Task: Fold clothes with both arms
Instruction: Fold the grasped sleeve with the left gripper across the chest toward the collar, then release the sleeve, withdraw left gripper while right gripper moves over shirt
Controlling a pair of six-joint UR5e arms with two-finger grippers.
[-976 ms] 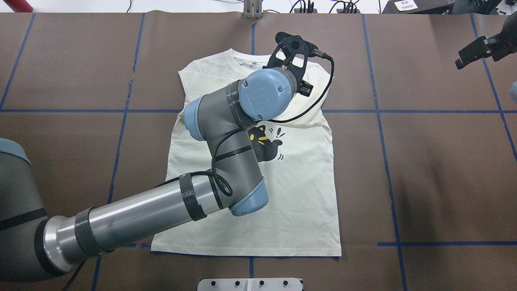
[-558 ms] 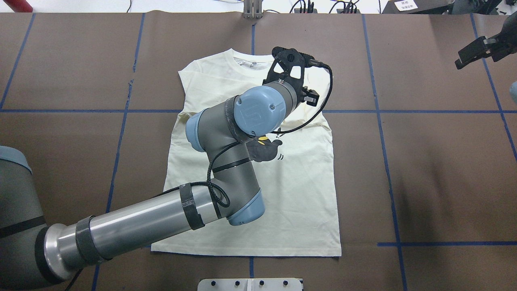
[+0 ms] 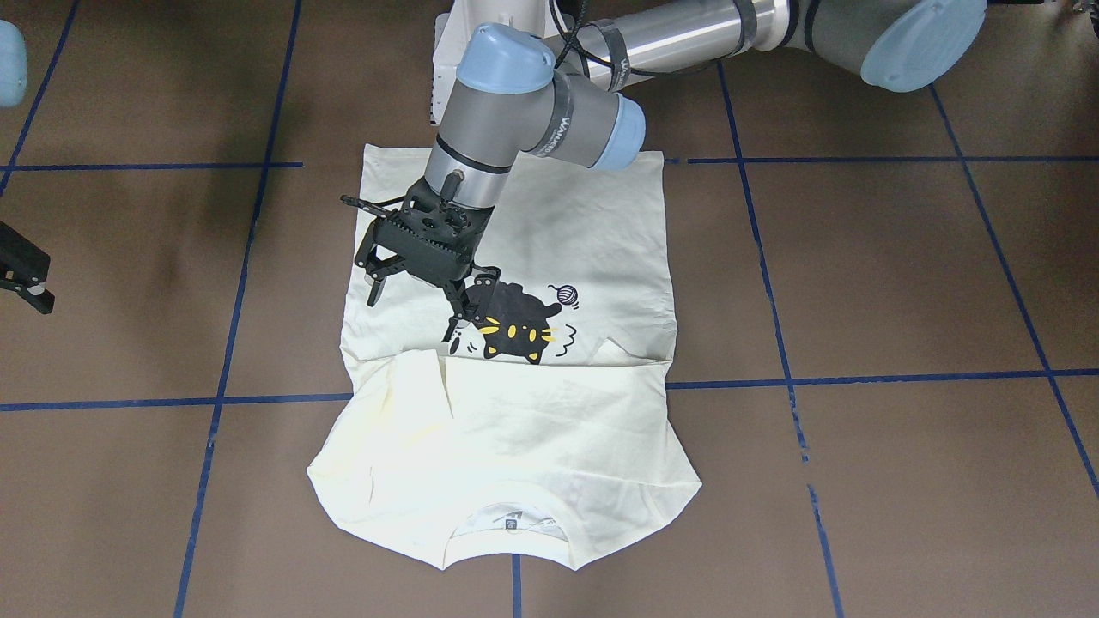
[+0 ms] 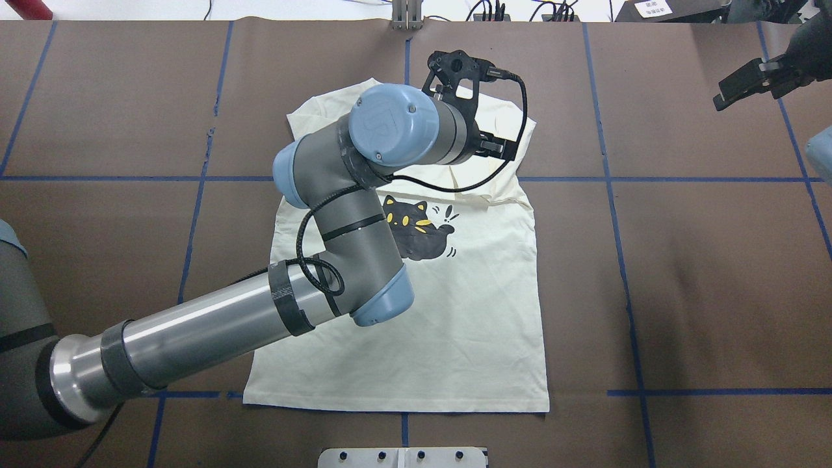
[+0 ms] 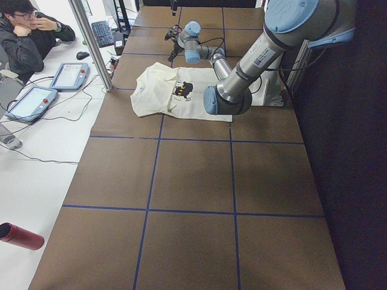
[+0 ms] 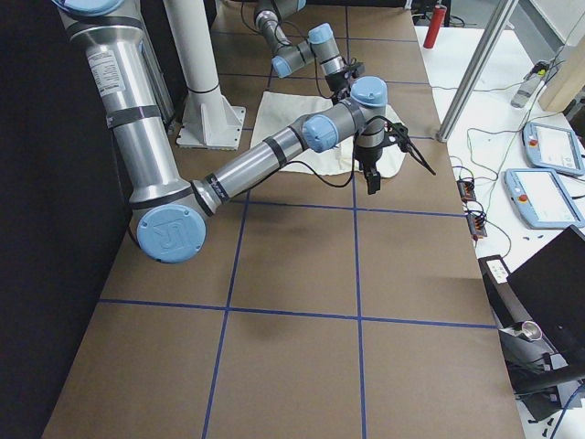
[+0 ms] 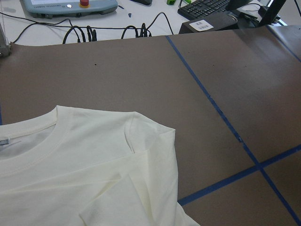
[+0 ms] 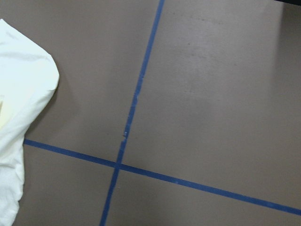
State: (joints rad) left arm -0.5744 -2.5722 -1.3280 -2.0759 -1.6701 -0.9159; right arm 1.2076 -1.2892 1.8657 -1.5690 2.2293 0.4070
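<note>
The cream-white T-shirt (image 4: 481, 312) lies flat on the brown table, print side up, and the black cat print (image 4: 416, 227) shows. Its sleeves are folded in over the chest (image 3: 481, 429), and the collar (image 3: 511, 519) points away from the robot. My left gripper (image 3: 415, 307) hangs open well above the shirt beside the cat, holding nothing. The left arm (image 4: 338, 214) crosses the shirt's left half. The left wrist view shows the collar and a shoulder (image 7: 70, 155). My right gripper (image 4: 747, 84) hovers open over bare table far to the right, and its wrist view shows a corner of the shirt (image 8: 19, 94).
Blue tape lines (image 4: 624, 260) grid the brown table cover. The white pedestal base (image 4: 403, 457) sits at the near edge. Cables (image 4: 494, 10) run along the far edge. A person (image 5: 24, 30) sits at a side desk with tablets (image 5: 66, 75); a red bottle (image 5: 21, 235) lies nearby.
The left wrist has swung left and toward the far edge, uncovering more of the cat print. The right gripper has shifted slightly left. The shirt has not moved.
</note>
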